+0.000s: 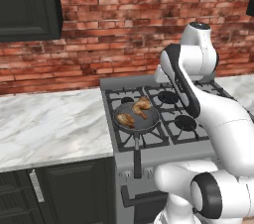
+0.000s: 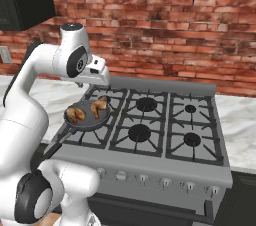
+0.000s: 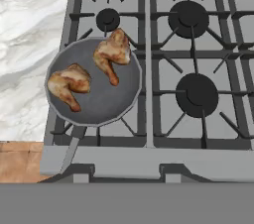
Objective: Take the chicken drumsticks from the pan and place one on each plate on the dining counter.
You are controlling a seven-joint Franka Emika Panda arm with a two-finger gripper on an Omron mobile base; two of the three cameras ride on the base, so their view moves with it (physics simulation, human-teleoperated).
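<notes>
left base view: the white arm hides the right burners of the stove [image 1: 149, 119]; the gripper's jaws are hidden, so i cannot tell how they stand. the round dark pan [image 1: 137, 119] sits on the front-left grate, holding two golden-brown drumsticks [image 1: 134, 113].

right base view: the pan's handle [image 2: 52, 145] is partly covered by the arm.

hand view: glossy drumsticks lie apart in the shallow pan beside veined marble worktop [image 3: 27, 44].
</notes>
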